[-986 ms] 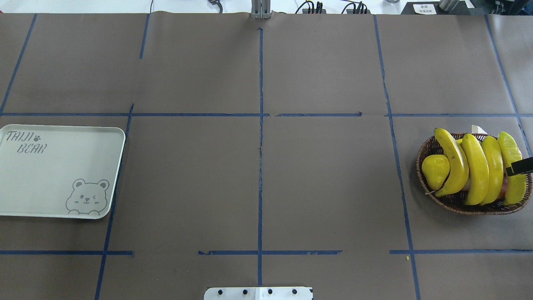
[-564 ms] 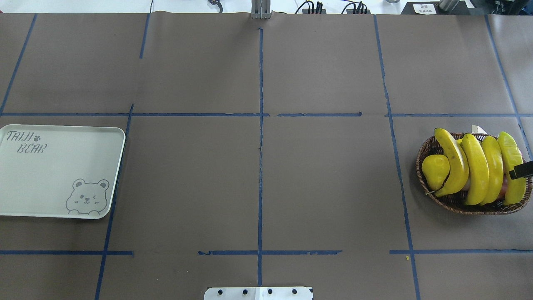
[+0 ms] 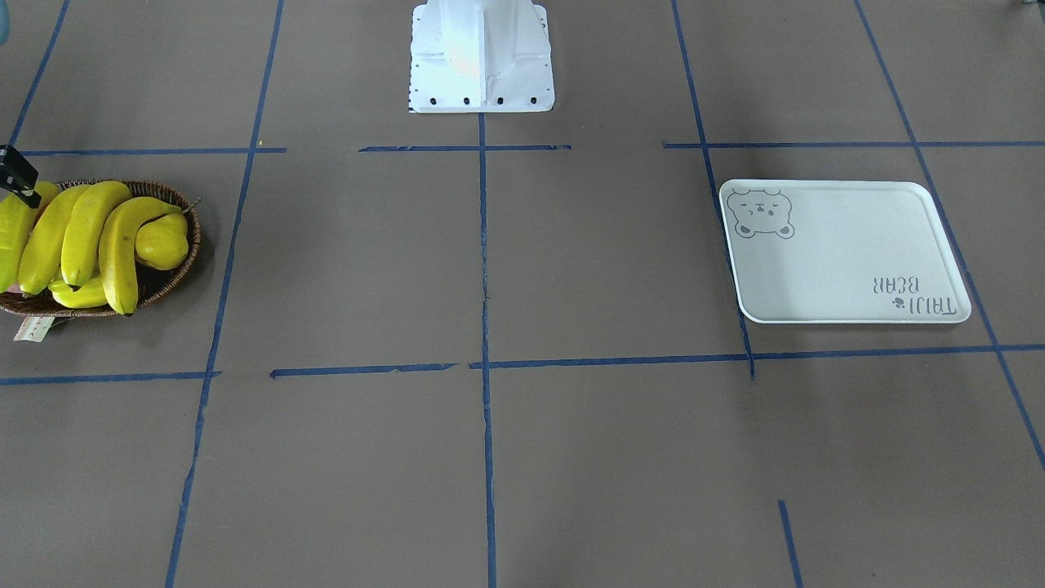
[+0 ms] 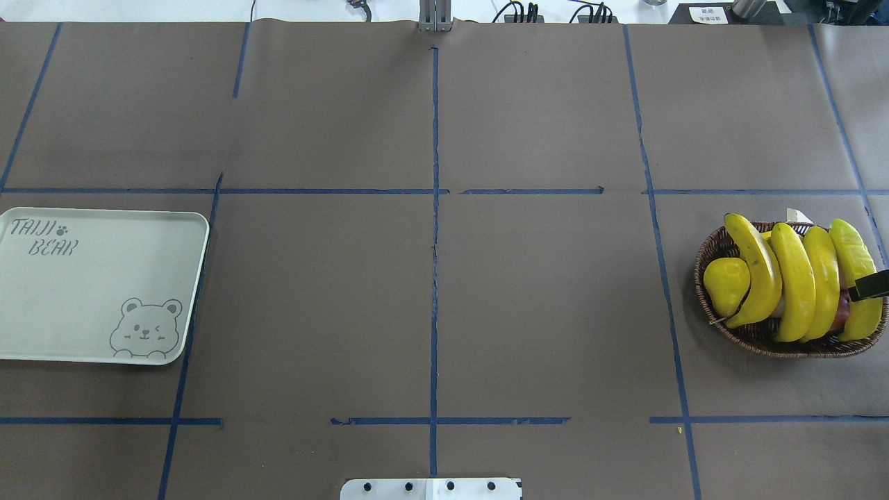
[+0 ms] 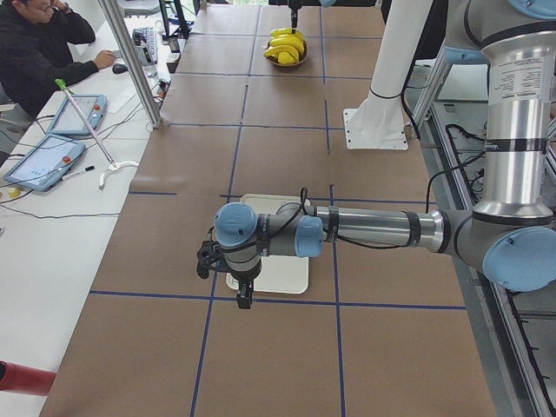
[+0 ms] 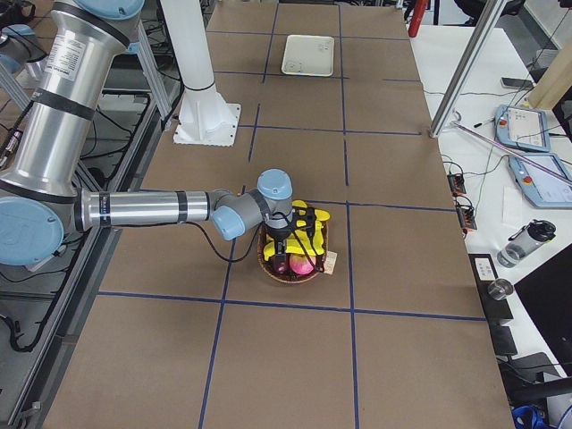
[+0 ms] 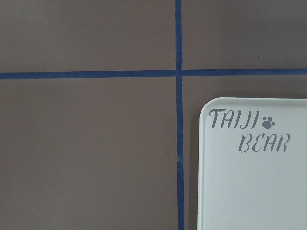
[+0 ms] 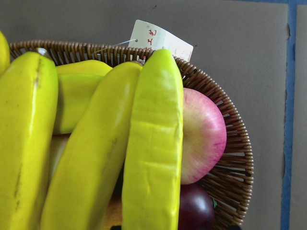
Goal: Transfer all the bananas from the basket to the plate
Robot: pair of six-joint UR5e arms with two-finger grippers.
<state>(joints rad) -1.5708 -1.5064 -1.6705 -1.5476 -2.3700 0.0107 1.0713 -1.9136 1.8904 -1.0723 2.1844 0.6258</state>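
The table (image 4: 542,292) carries the plate (image 4: 97,298) close to its left edge, nothing on it, and the basket (image 4: 757,339) close to its right edge (both about midway between the robot's side and the far side). All the bananas (image 4: 792,281) lie in the basket, packed side by side across its width, with a pear (image 4: 726,285) at the inner end and an apple (image 8: 204,134) tucked beneath. They look light, stiff and glossy, so probably slippery; the outermost one is best taken across its thick middle, where the curve is least apt to swivel. The right gripper (image 4: 874,285) hovers over that one; it is spread. The left gripper (image 5: 246,295) hangs near the plate; whether it is spread I cannot tell.
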